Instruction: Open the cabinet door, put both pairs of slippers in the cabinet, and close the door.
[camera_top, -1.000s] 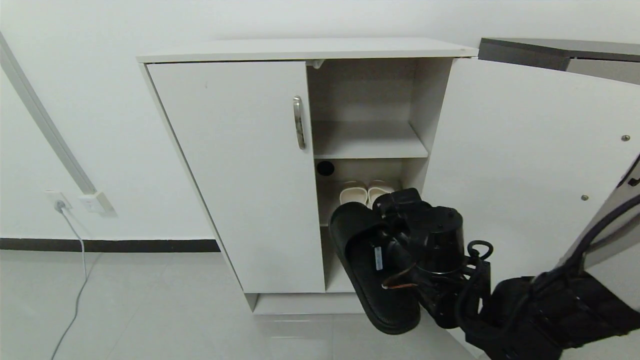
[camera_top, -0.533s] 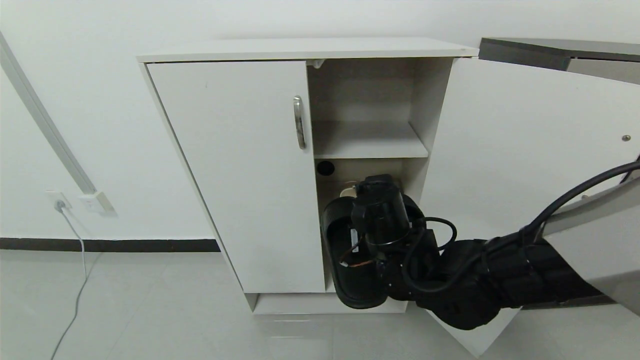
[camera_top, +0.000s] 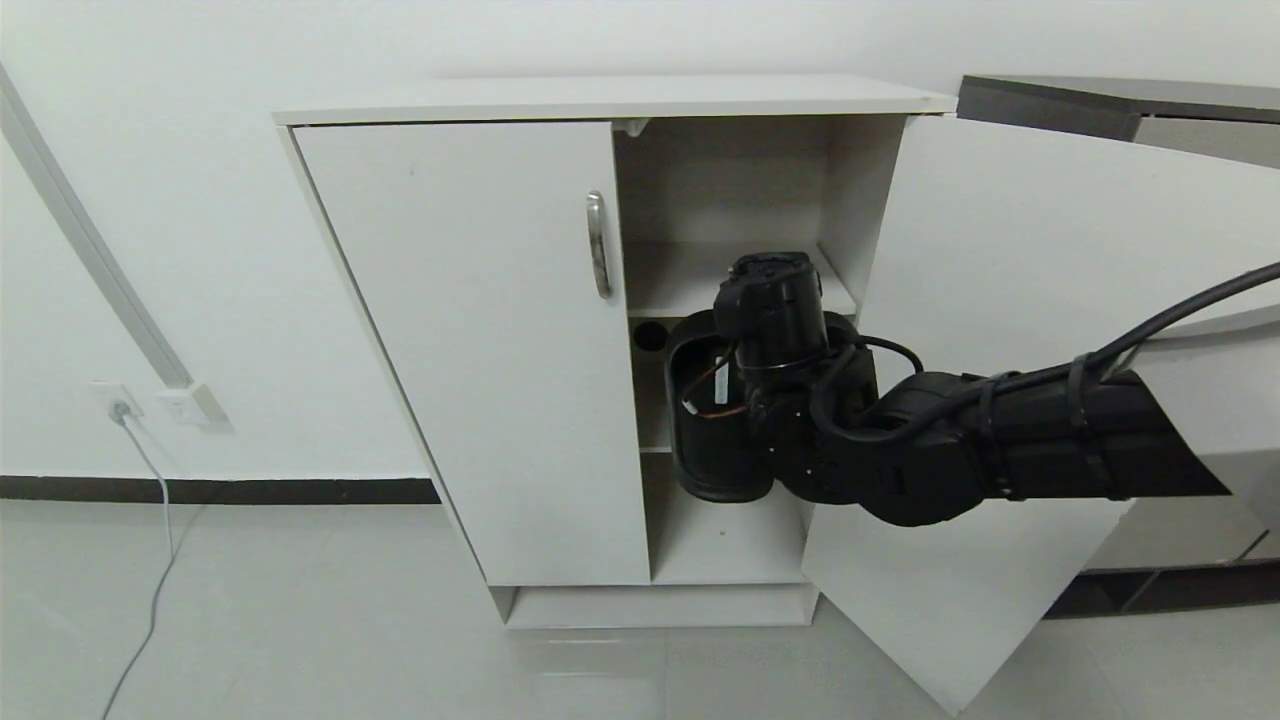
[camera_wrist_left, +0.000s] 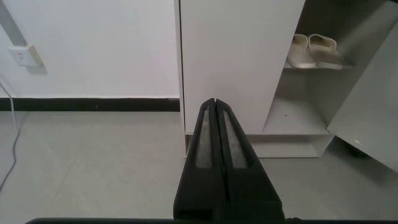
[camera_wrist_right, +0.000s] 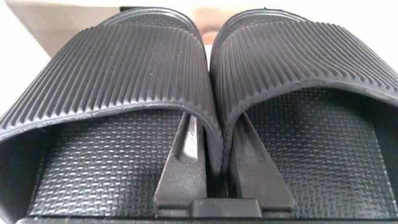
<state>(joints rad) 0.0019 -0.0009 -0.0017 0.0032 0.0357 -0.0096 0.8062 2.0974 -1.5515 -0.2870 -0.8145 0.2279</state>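
Over the last second I lifted the black slippers from low in front of the cabinet, where they hung down tilted, and carried them up and into the open right-hand bay, past the swung-out door. They were now held upright at about the level of the shelf where the beige slippers already sat side by side. I judged the first pair as stowed and the second as close to being set down. What remained was placing it, letting go and shutting the door.

My right gripper was nearly closed, with one finger inside each black slipper, pinching their two touching inner walls together. That let me carry the pair as one. My left gripper was pressed fully together with nothing in it, hanging low over the floor and facing the cabinet from well back.
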